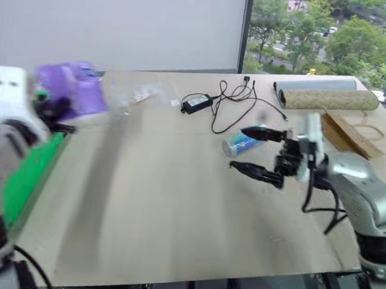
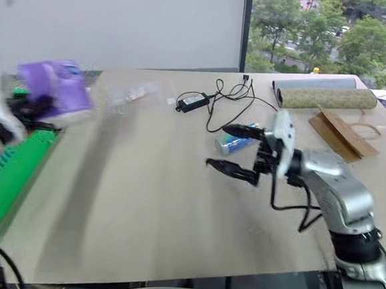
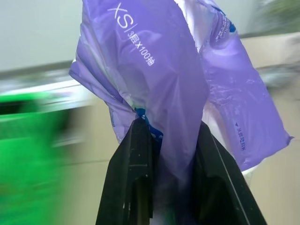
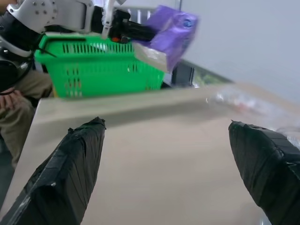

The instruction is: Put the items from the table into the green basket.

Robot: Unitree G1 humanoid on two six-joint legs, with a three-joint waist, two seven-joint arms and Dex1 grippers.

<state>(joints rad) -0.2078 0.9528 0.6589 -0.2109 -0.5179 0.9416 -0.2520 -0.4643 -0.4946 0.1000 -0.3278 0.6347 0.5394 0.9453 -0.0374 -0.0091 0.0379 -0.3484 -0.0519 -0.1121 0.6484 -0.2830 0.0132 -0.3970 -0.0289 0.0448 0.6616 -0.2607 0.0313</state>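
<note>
beige table (image 1: 175, 203): your left gripper (image 3: 164, 154) pinches the soft purple tissue pack (image 3: 159, 70) by its wrapper; right gripper (image 1: 254, 153) open beside the can (image 1: 241, 144).

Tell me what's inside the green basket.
Bits of blue and orange-yellow show through the slotted side of the green basket; its floor is hidden. The purple tissue pack hangs above its rim, not inside.

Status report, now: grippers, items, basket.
Left gripper shut on tissue pack, up by the basket. Right gripper open, empty, beside the can. Cable behind the can.
</note>
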